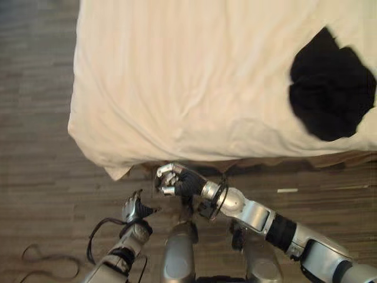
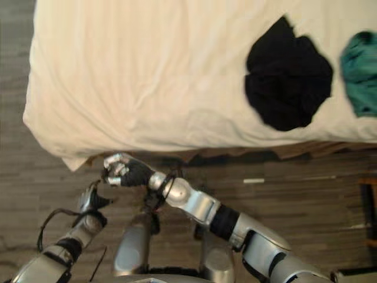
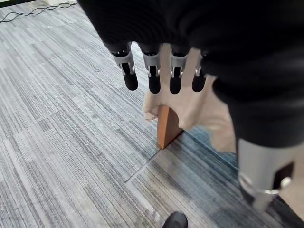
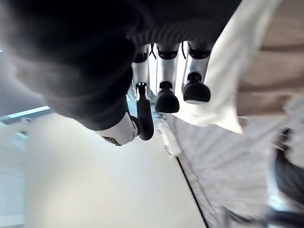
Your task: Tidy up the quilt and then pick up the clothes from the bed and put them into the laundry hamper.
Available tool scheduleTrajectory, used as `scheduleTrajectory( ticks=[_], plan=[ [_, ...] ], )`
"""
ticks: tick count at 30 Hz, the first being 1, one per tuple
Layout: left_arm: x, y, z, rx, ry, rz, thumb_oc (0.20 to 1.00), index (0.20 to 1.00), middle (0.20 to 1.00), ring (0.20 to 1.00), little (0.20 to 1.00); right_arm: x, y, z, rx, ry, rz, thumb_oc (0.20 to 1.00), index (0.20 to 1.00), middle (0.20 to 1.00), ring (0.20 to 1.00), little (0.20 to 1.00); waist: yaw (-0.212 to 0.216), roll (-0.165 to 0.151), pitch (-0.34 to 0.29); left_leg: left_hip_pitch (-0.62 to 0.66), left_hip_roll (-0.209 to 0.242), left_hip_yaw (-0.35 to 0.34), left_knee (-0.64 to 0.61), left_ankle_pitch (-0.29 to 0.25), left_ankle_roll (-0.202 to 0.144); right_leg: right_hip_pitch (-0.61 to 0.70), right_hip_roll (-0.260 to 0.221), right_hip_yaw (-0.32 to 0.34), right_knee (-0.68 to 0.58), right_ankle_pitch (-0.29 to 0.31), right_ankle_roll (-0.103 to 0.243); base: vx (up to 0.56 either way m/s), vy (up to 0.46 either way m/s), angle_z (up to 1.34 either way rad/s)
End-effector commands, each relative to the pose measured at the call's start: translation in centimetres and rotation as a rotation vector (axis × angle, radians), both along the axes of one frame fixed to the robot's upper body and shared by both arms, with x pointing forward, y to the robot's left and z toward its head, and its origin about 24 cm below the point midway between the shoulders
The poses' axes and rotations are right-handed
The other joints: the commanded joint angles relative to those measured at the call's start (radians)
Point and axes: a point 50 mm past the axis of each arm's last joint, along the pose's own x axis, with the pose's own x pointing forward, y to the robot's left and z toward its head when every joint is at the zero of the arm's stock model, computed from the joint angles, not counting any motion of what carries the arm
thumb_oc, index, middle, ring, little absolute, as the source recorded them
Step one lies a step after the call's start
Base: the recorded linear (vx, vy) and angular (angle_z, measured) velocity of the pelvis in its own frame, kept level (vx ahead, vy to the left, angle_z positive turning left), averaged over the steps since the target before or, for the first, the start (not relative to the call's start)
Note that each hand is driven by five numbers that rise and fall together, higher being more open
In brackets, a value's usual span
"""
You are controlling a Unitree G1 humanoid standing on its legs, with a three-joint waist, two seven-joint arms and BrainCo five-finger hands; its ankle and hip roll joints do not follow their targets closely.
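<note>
Both hands hang below the near edge of the bed [image 1: 330, 158], off the quilt [image 1: 177, 76], which lies spread and fairly smooth with a low fold running toward its near corner. The right hand [image 1: 172, 180] sits just under that edge, close beside the drooping corner of the quilt [image 1: 118, 171]; its fingers [image 4: 166, 97] are curled in and hold nothing, with the cloth just past their tips. The left hand [image 1: 135, 207] hangs lower and nearer the floor [image 1: 35, 177], fingers [image 3: 153, 76] straight and relaxed, empty, with the corner and a bed leg [image 3: 166, 126] ahead of it. The black garment [image 1: 331, 85] lies on the quilt up and well off to the right of the right hand, near the bed's near edge; a teal garment [image 2: 360, 72] lies further right again. The right arm is clearly the nearer one to both clothes, so the reach would seem to go up over the edge and sideways to the right, along the edge rather than deep across the bed. The black heap is roughly round, with no clear long axis to line up on.
</note>
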Motion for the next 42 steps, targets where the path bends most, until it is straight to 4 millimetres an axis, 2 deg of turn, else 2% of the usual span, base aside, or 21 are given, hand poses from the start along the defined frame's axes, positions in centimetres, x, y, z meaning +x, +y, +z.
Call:
scheduleTrajectory(
  ticks=[1,5,7,11,12,14,18,19,20,23,24,25,26,27,28,30,33,36,40,41,42],
  plan=[
    [-0.4,1.2,0.0,0.043,0.026,0.023,1.0,1.0,1.0,1.0,1.0,0.0,1.3,6.4,0.264,-0.132,0.056,0.2,0.2,0.2,0.2,0.2,0.012,-0.043,-0.003,0.077,0.026,-0.001,0.013,-0.096,-0.065,-0.009,-0.097,0.01,-0.095,0.06,0.116,0.01,-0.007,-0.11],
    [3.6,-0.5,2.6,0.002,-0.151,-0.023,1.0,1.0,1.0,1.0,1.0,4.3,-2.2,13.9,0.283,-0.509,-0.281,0.2,0.2,0.2,0.2,0.2,-0.002,-0.024,0.084,-0.045,0.031,-0.002,0.117,-0.102,-0.069,-0.125,-0.097,0.049,-0.052,0.068,0.109,-0.11,-0.051,-0.11],
    [4.2,-0.7,3.2,0.016,-0.17,-0.057,1.0,1.0,1.0,1.0,1.0,5.2,-2.7,14.8,0.234,-0.58,-0.359,0.2,0.2,0.2,0.2,0.2,-0.001,-0.021,0.102,-0.091,0.036,-0.003,0.16,-0.114,-0.072,-0.158,-0.098,0.053,-0.029,0.061,0.107,-0.16,-0.041,-0.15],
    [4.9,-1.2,3.6,0.021,-0.184,-0.09,1.0,1.0,1.0,1.0,1.0,8.5,-4.8,14.8,0.098,-0.621,-0.573,0.2,0.2,0.2,0.2,0.2,-0.002,-0.015,0.111,-0.173,0.049,0.001,0.214,-0.129,-0.07,-0.248,-0.095,0.061,0.024,0.056,0.104,-0.07,0.004,-0.04],
    [5.3,-1.2,4.0,0.032,-0.196,-0.112,1.0,1.0,1.0,1.0,1.0,11.4,-8.9,13.4,0.048,-0.525,-0.8,0.2,0.2,0.2,0.2,0.2,-0.006,-0.019,0.111,-0.197,0.054,0.008,0.249,-0.146,-0.064,-0.28,-0.092,0.073,0.052,0.049,0.1,-0.02,0.027,-0.11],
    [5.3,-1.3,4.0,0.03,-0.198,-0.107,1.0,1.0,1.0,1.0,1.0,12.0,-10.6,12.1,0.04,-0.467,-0.872,0.2,0.2,0.2,0.2,0.2,-0.012,-0.022,0.111,-0.19,0.057,0.01,0.258,-0.155,-0.061,-0.274,-0.092,0.076,0.056,0.045,0.099,0.0,0.031,-0.04],
    [3.4,-1.2,2.6,-0.024,-0.168,-0.046,1.0,1.0,1.0,1.0,1.0,10.2,-20.8,-0.6,-0.063,-0.057,-1.211,0.2,0.2,0.2,0.2,0.2,-0.054,-0.042,0.103,-0.093,0.05,0.024,0.262,-0.201,-0.042,-0.185,-0.095,0.088,0.037,0.039,0.104,0.1,0.074,0.01],
    [3.3,-1.2,2.6,-0.024,-0.166,-0.047,1.0,1.0,1.0,1.0,1.0,10.2,-20.8,-0.7,-0.064,-0.055,-1.211,0.2,0.2,0.2,0.2,0.2,-0.052,-0.042,0.103,-0.09,0.05,0.024,0.261,-0.201,-0.042,-0.183,-0.095,0.089,0.036,0.039,0.104,0.17,0.116,0.04],
    [2.1,-0.6,1.9,-0.023,-0.126,-0.031,1.0,1.0,1.0,1.0,1.0,6.0,-25.8,-7.2,-0.121,0.158,-1.378,0.2,0.2,0.2,0.2,0.2,-0.088,-0.053,0.069,-0.023,0.042,0.04,0.243,-0.216,-0.034,-0.128,-0.099,0.091,0.018,0.04,0.113,0.21,0.114,-0.14],
    [-0.2,0.2,0.4,0.012,-0.023,-0.044,1.0,1.0,1.0,1.0,1.0,-1.3,-30.4,-14.9,-0.233,0.468,-1.556,0.2,0.2,0.2,0.2,0.2,-0.133,-0.067,-0.004,0.083,0.021,0.072,0.171,-0.228,-0.022,-0.051,-0.106,0.099,-0.018,0.052,0.135,0.24,0.123,-0.1],
    [-0.2,0.2,0.4,0.012,-0.023,-0.044,1.0,1.0,1.0,1.0,1.0,-1.3,-30.4,-14.9,-0.234,0.469,-1.556,0.2,0.2,0.2,0.2,0.2,-0.132,-0.068,-0.007,0.083,0.02,0.073,0.166,-0.222,-0.021,-0.052,-0.106,0.1,-0.023,0.058,0.134,0.35,0.201,-0.29],
    [-2.4,0.9,-0.8,0.015,0.064,-0.038,1.0,1.0,1.0,1.0,1.0,-7.5,-31.9,-20.5,-0.432,0.751,-1.615,0.2,0.2,0.2,0.2,0.2,-0.16,-0.07,-0.06,0.193,0.013,0.128,0.086,-0.221,-0.013,-0.014,-0.104,0.098,-0.016,0.076,0.158,0.25,0.151,-0.39],
    [-2.4,1.0,-0.8,0.015,0.063,-0.038,1.0,1.0,1.0,1.0,1.0,-7.5,-31.9,-20.5,-0.432,0.751,-1.615,0.2,0.2,0.2,0.2,0.2,-0.158,-0.071,-0.061,0.192,0.012,0.13,0.082,-0.216,-0.013,-0.016,-0.103,0.1,-0.019,0.08,0.157,0.31,0.183,-0.54],
    [-3.0,1.3,-1.1,0.015,0.082,-0.021,1.0,1.0,1.0,1.0,1.0,-9.0,-31.9,-21.6,-0.495,0.812,-1.605,0.68,0.68,0.68,0.68,0.68,-0.157,-0.071,-0.069,0.227,0.018,0.158,0.06,-0.215,-0.013,-0.015,-0.109,0.073,0.001,0.087,0.162,0.05,0.028,-0.73],
    [-2.9,1.3,-1.0,0.016,0.082,-0.021,1.0,1.0,1.0,1.0,1.0,-9.0,-31.9,-21.6,-0.495,0.812,-1.605,1.0,1.0,1.0,1.0,1.0,-0.155,-0.072,-0.07,0.226,0.018,0.16,0.057,-0.211,-0.013,-0.018,-0.108,0.075,-0.002,0.092,0.161,0.13,0.021,-1.19],
    [-4.2,1.8,-1.7,0.002,0.127,0.026,1.0,1.0,1.0,1.0,1.0,-11.4,-30.7,-24.0,-0.59,0.961,-1.563,1.0,1.0,1.0,1.0,1.0,-0.14,-0.076,-0.094,0.299,0.047,0.25,0.025,-0.203,-0.026,-0.01,-0.137,-0.123,0.058,0.1,0.152,0.15,-0.042,-1.42],
    [-5.6,2.0,-2.6,0.009,0.211,0.037,1.0,1.0,1.0,1.0,1.0,-13.2,-29.1,-25.8,-0.684,1.074,-1.491,1.0,1.0,1.0,1.0,1.0,-0.145,-0.072,-0.117,0.366,0.065,0.305,0.052,-0.245,-0.029,-0.012,-0.142,-0.24,0.103,0.073,0.144,0.23,-0.05,-1.05],
    [-5.9,1.6,-3.0,0.023,0.244,0.01,1.0,1.0,1.0,1.0,1.0,-14.0,-28.1,-26.5,-0.717,1.113,-1.436,1.0,1.0,1.0,1.0,1.0,-0.16,-0.078,-0.143,0.373,0.073,0.318,0.115,-0.28,-0.03,0.037,-0.094,-0.213,0.02,0.042,0.111,0.15,-0.114,-0.84],
    [-6.7,0.7,-3.6,-0.029,0.235,0.058,1.0,1.0,1.0,1.0,1.0,-14.3,-26.6,-26.9,-0.755,1.094,-1.323,1.0,1.0,1.0,1.0,1.0,-0.116,-0.1,-0.14,0.28,0.198,0.179,0.591,-0.104,-0.088,0.147,0.055,-0.087,-0.108,-0.01,0.004,0.25,-0.2,-1.15],
    [-6.3,-0.2,-3.6,-0.048,0.214,0.045,1.0,1.0,1.0,1.0,1.0,-13.1,-26.1,-26.6,-0.763,1.05,-1.28,1.0,1.0,1.0,1.0,1.0,-0.07,-0.148,-0.129,0.146,0.05,-0.011,0.694,-0.149,0.0,0.162,0.049,0.009,-0.127,0.013,-0.016,0.32,-0.006,-2.58],
    [-6.0,-0.8,-3.6,-0.054,0.206,0.027,1.0,1.0,1.0,1.0,1.0,-12.9,-25.9,-26.6,-0.784,1.037,-1.26,1.0,1.0,1.0,1.0,1.0,-0.05,-0.149,-0.128,0.091,-0.031,-0.1,0.685,-0.2,0.021,0.183,0.05,0.068,-0.128,0.011,-0.003,0.34,0.135,-2.44]
  ],
)
